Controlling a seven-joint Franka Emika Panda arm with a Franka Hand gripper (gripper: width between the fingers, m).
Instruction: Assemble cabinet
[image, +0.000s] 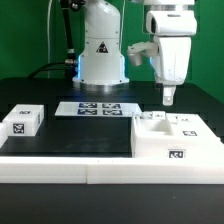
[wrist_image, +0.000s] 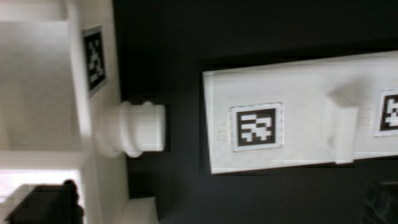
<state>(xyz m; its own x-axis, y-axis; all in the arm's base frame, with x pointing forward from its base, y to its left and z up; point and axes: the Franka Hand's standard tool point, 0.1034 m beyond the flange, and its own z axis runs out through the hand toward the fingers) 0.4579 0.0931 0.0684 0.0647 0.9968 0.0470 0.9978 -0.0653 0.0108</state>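
The cabinet (image: 176, 142), a large white box with black-and-white tags, stands at the exterior view's right on the black mat. My gripper (image: 168, 97) hangs just above its far edge and holds nothing. In the wrist view a white panelled face with tags (wrist_image: 285, 115) lies on the dark mat. Beside it is a white tagged part with a round knob (wrist_image: 134, 128). My gripper (wrist_image: 214, 212) shows only as a dark fingertip (wrist_image: 43, 204) at one corner and a sliver at the other. The jaws stand wide apart with white tagged parts and dark mat between them.
A small white tagged block (image: 22, 120) sits at the exterior view's left. The marker board (image: 98, 108) lies in front of the robot base (image: 102, 55). A low white rail (image: 60, 170) runs along the near edge of the mat.
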